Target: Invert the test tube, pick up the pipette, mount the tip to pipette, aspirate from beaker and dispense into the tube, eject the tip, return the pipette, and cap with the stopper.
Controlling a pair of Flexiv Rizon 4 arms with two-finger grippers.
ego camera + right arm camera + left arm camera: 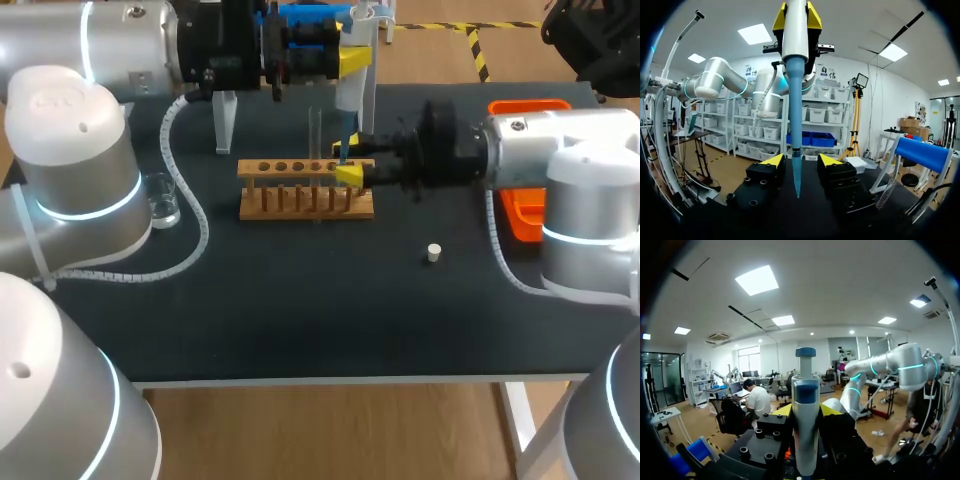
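The left pincer (pixel 806 411) was clamped on the pipette (pixel 805 395), a yellow tip pressed to each side of the white body. The pipette stood upright with its long axis vertical, the blue plunger button at the top. Its blue tip (pixel 795 100) pointed straight down at the tabletop (pixel 300 320). The tip tapered to a fine point that hung in the gap of the right pincer (pixel 802 160). That pincer's two fingers stood apart and touched nothing I could make out, the blue tip passing between them clear of both. From the head view, the left arm came in from the upper left and held the pipette above the far side of the wooden rack (pixel 300 200). The right arm reached in level from the right, its yellow tips at the rack's right end. A clear test tube (pixel 315 135) stood upright in the rack, long axis vertical, close beside the blue tip. Which end of the tube was open could not be told, nor whether the tip's point reached into any glass. Further out, a small white stopper (pixel 433 252) lay by itself in front of the right arm, well apart from the rack. A glass beaker (pixel 162 203) stood upright near the left arm's base. An orange tray (pixel 520 215) sat at the right, partly behind the right arm.
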